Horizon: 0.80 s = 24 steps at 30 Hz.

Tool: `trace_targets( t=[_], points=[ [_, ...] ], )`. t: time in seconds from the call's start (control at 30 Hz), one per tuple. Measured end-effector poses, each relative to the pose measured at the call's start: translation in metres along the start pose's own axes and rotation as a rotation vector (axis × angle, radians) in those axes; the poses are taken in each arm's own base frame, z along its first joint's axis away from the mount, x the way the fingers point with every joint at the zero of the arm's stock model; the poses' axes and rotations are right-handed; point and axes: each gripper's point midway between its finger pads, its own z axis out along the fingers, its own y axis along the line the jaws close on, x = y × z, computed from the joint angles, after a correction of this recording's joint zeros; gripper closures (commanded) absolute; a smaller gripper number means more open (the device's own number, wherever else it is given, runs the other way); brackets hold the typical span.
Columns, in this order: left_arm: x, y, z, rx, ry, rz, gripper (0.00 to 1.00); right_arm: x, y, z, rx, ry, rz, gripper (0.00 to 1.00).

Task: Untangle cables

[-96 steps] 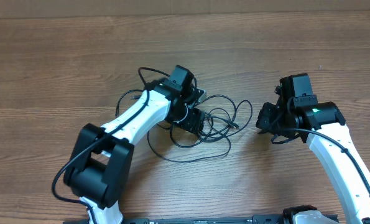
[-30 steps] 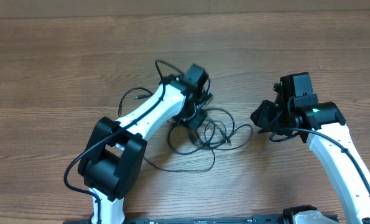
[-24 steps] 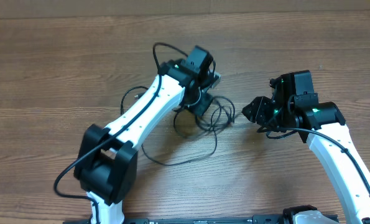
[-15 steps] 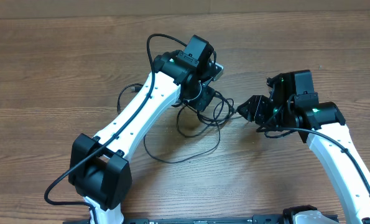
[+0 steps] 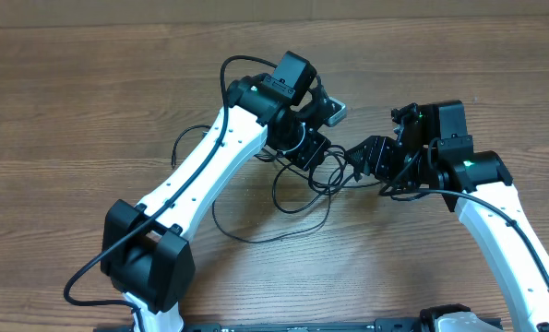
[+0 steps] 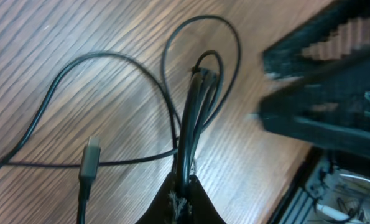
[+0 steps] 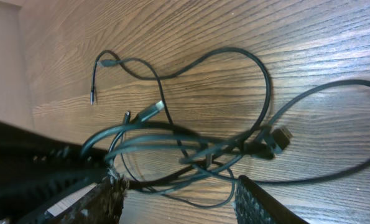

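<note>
Farthest left, a loose plug [image 6: 88, 163] lies flat on the table [image 5: 89, 83], trailing behind everything else. Next to it, our left gripper [image 6: 183, 193] is clenched tight on a sheaf of strands of the cables [image 6: 189, 124], which leave its grip side by side and then fan out into loops. Over the last few seconds we have carried that sheaf away from the middle of the table and toward the right. The wide, flat spread of loops that lay there has been drawn into a narrower, more stretched knot, with one long slack loop left dragging on the wood on the near side. Farther right, our right gripper [image 7: 183, 190] has come in from where it was waiting, and within the last second it has spread its jaws. They now stand apart and grasp nothing, with several crossed strands and a dark plug [image 7: 279, 138] lying just ahead of them. We judge that one side of the tangle is now anchored and the other is being offered for a second hold. Pulling apart should only help if we close on a single strand, because taking the crossing itself would likely cinch the knot tighter.
</note>
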Motion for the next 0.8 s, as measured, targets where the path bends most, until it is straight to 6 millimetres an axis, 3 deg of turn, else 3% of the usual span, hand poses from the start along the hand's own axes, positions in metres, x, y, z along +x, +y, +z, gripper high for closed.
trace_targets(
  t=[0.4,0.6,0.8],
  points=[
    [-0.015,-0.036,-0.043,0.073,-0.130,0.105,0.96,0.001,0.001,0.000,-0.006,0.004,0.000,0.47],
    [-0.017,-0.046,-0.050,0.109,-0.154,0.120,0.96,0.002,0.000,0.000,-0.003,0.009,0.004,0.47],
    [-0.019,-0.051,-0.051,0.137,-0.162,0.125,0.96,0.007,-0.009,0.000,0.046,0.021,0.022,0.66]
  ],
)
